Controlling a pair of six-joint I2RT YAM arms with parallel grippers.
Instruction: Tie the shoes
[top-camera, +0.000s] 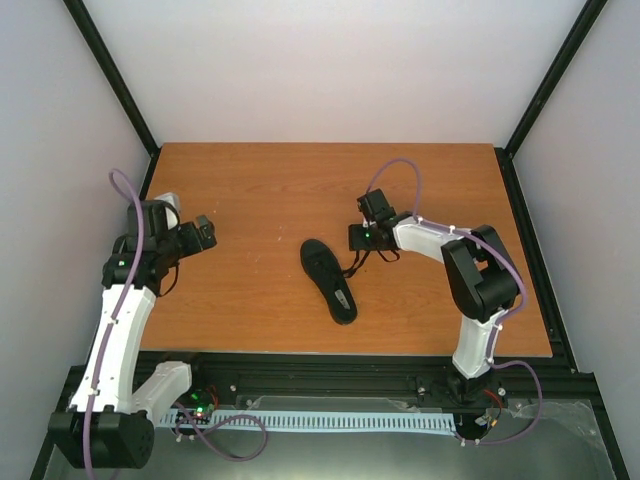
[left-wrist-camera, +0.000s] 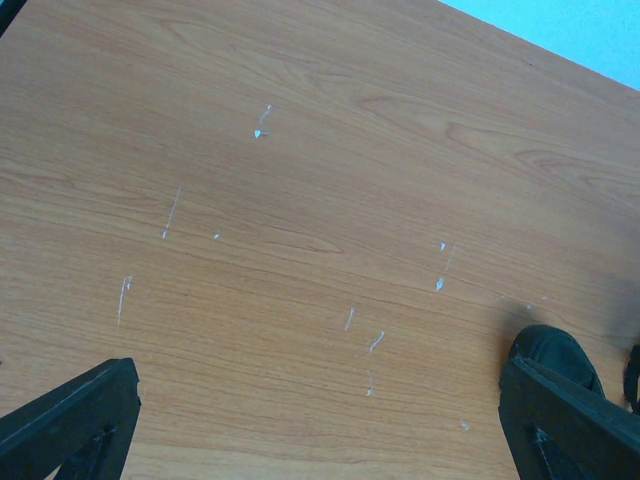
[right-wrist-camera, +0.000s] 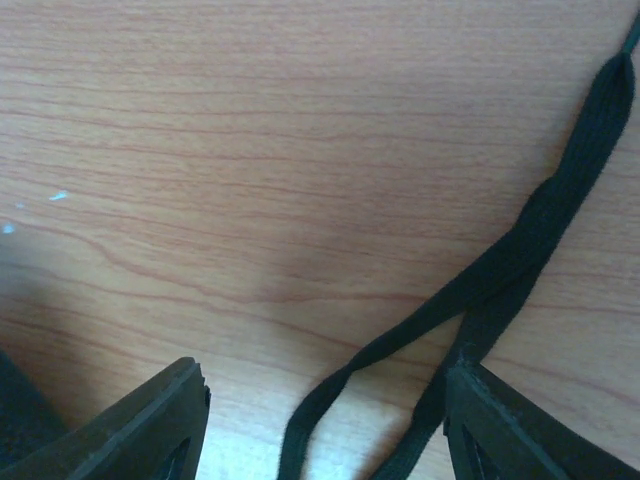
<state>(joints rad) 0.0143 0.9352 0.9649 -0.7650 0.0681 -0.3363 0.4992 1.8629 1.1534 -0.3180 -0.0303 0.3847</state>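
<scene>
The small black shoe (top-camera: 329, 280) lies on the wooden table (top-camera: 260, 200), toe toward the far left, its small pale label showing. Its thin black laces (top-camera: 356, 264) trail out to the right. My right gripper (top-camera: 360, 238) hovers low just right of the shoe's toe end, open. In the right wrist view two strands of lace (right-wrist-camera: 480, 290) run across the wood between and past its fingers (right-wrist-camera: 150, 425), with nothing pinched. My left gripper (top-camera: 203, 236) is open and empty over bare wood far left of the shoe. The shoe's edge (left-wrist-camera: 550, 352) shows at the lower right of the left wrist view.
Black frame posts (top-camera: 120, 90) rise at the table's back corners, with white walls behind. A black rail (top-camera: 330, 365) runs along the near edge by the arm bases. The wood carries small pale scuffs (left-wrist-camera: 260, 125).
</scene>
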